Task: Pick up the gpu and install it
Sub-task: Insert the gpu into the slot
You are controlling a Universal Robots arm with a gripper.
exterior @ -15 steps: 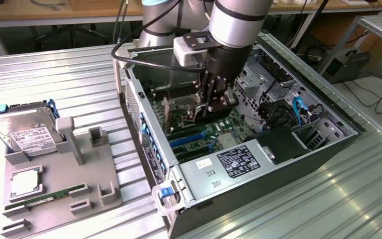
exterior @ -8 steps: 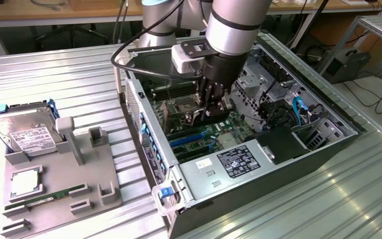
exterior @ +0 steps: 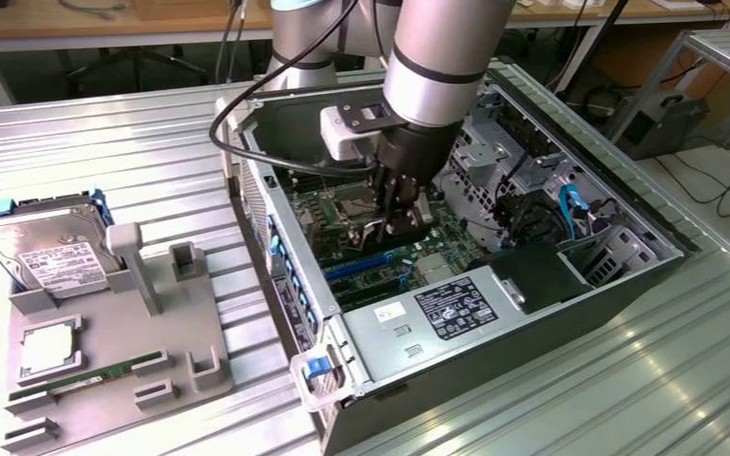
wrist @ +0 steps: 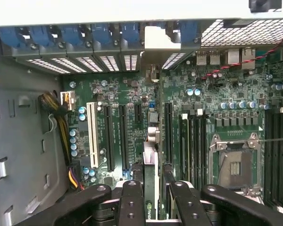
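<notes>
Black gpu edge-on inside the claw grip

Case: lay on the bench, at the exterior view's right.
Holder: sat on the bench, left of the case.
Hard drive, memory stick: rested in the holder.
Hand: hung inside the case, above the motherboard.
gpu: stood on edge between the hand's fingers.
</notes>
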